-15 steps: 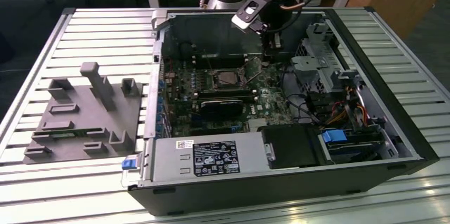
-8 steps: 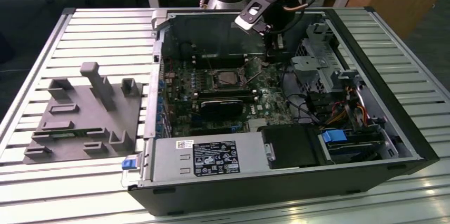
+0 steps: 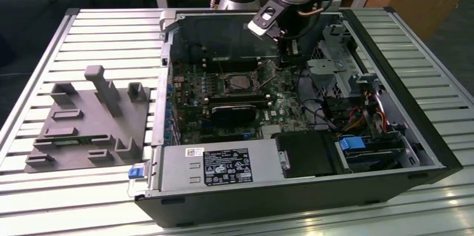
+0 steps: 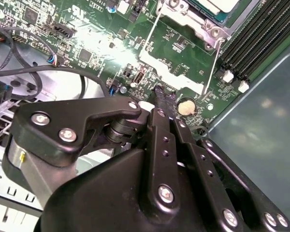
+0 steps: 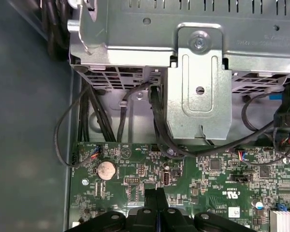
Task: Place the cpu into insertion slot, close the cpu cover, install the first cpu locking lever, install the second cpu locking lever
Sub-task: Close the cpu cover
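The open case [image 3: 296, 205] lies on the slatted tabletop [image 3: 104, 36] in the exterior view, with a grey jig [image 3: 89, 119] at its 9 o'clock. The arm reaches into the case from 12 o'clock. The hand [image 3: 290, 63] hangs low over the green board [image 3: 285, 108], at about 2 o'clock from the slot [image 3: 224, 83], near it but apart from it.

The cpu [image 3: 238, 83] sits in the slot, silvery top up, and a black card [image 3: 231, 115] lies at the slot's 6 o'clock. In the second wrist view the cover [image 4: 191, 21] stands open, swung away from the cpu. Two thin wire levers [image 4: 150, 33] run from the frame's sides; they are not latched.

The hand is narrow: in the first wrist view its fingers [image 5: 150, 198] are pressed together with nothing between them. Their tips are just above the board, near a coin cell [image 5: 106, 170]. Beyond them are a metal drive cage [image 5: 198, 96] and black cables [image 5: 63, 135].
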Tool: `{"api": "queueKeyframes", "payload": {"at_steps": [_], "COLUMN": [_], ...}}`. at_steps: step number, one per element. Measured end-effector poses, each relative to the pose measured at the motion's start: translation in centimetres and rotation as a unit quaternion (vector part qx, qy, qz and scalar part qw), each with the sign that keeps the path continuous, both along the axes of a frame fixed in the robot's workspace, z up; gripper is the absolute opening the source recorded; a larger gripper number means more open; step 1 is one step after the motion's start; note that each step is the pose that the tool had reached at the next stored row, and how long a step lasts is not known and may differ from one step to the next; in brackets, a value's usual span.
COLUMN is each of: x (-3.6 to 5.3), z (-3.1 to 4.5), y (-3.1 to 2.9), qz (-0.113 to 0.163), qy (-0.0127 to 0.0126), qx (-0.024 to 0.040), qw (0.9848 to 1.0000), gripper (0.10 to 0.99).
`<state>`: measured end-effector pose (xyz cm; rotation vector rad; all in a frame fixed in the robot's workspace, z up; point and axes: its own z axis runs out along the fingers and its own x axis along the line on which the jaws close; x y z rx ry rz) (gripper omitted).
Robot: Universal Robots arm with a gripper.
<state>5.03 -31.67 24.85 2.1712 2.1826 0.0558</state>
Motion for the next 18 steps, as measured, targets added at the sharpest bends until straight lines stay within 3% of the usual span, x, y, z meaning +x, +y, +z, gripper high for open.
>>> {"api": "queueKeyframes", "payload": {"at_steps": [11, 13, 14, 15, 18], "x": [0.01, 0.01, 0.02, 0.03, 0.09], "z": [-0.47, -0.48, -0.49, -0.51, -0.56], "y": [0.00, 0.00, 0.00, 0.01, 0.00], "qz": [0.000, 0.000, 0.000, 0.000, 0.000], "qy": [0.0000, 0.0014, 0.0054, 0.0122, 0.0385], "qx": [0.0004, 0.0005, 0.0006, 0.0005, 0.0005], "qw": [1.0000, 1.0000, 1.0000, 0.9999, 0.9993], "gripper": [0.102, 0.102, 0.102, 0.102, 0.102]}}
